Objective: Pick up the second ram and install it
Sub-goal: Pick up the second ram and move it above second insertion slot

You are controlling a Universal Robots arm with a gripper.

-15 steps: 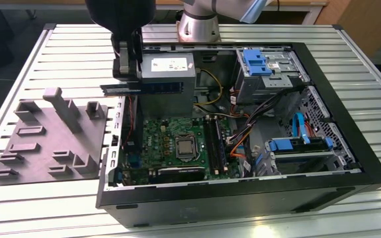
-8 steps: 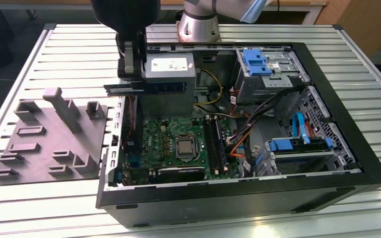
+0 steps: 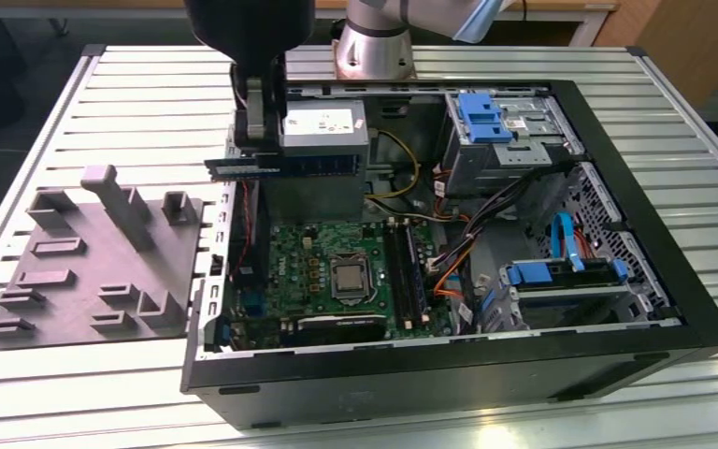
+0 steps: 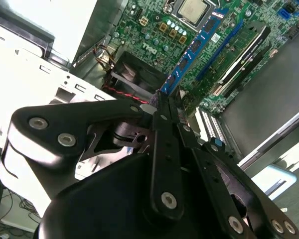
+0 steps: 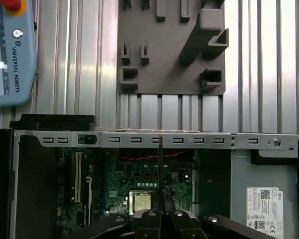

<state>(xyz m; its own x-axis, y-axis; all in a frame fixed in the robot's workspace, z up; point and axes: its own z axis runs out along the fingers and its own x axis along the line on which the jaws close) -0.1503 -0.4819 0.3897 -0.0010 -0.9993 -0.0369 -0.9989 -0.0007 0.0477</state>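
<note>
Gripper [image 4: 160, 102] clenched near the middle of the second ram [image 4: 193, 49], stick jutting edge-on beyond it, held over the motherboard [image 3: 296, 267] below; judged light, stiff, fragile, so best gripped on flat faces.

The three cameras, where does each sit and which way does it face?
Exterior view: off the arm, high, looking down into the computer case; shows the arm and gripper.
Second wrist view: on the wrist, looking along the gripper at the motherboard.
First wrist view: on the wrist, looking down over the case rim to the holder tray.
Shared: both wrist views show the gripper shut on the second ram.
</note>
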